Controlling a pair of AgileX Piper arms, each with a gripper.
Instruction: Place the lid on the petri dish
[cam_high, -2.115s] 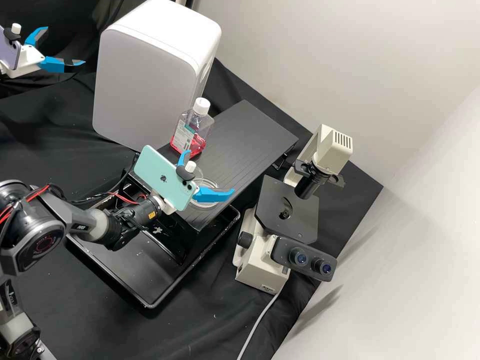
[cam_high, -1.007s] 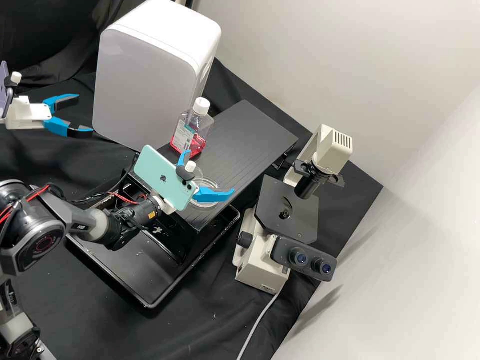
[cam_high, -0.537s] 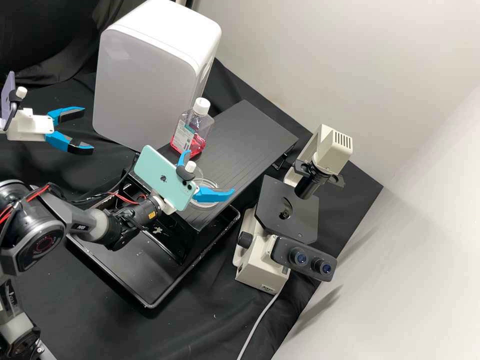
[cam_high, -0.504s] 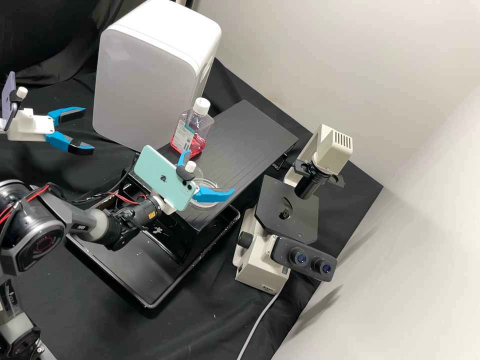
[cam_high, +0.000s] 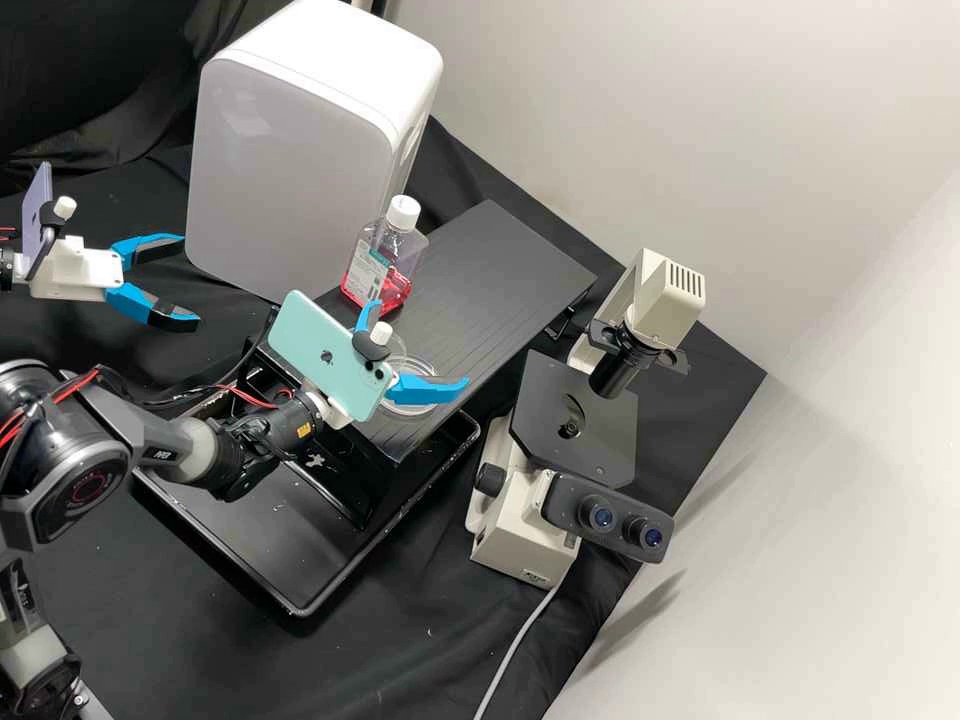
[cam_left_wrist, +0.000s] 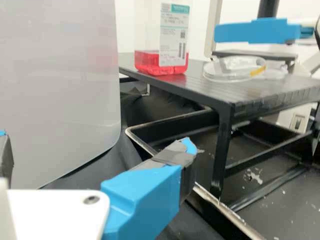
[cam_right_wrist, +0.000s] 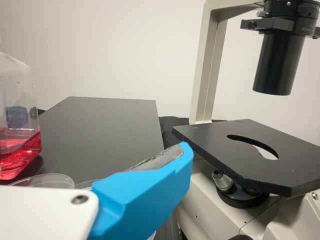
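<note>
Black platform (cam_high: 500, 270): petri dish (cam_left_wrist: 235, 67) lying flat, right tool (cam_high: 420, 345) above it.

Black raised shelf (cam_left_wrist: 260, 95) bearing red-liquid flask (cam_left_wrist: 162, 50), clear petri dish (cam_left_wrist: 232, 70) and, just beside it, possibly its lid (cam_left_wrist: 275, 74); other arm's blue finger (cam_left_wrist: 257, 31) above; white cabinet (cam_left_wrist: 60, 85); black tray (cam_left_wrist: 165, 129).

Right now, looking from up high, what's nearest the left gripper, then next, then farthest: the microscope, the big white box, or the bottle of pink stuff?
From the left gripper:
1. White box, right beside it.
2. Pink culture flask, on the black shelf.
3. Microscope, beyond the shelf.
</note>
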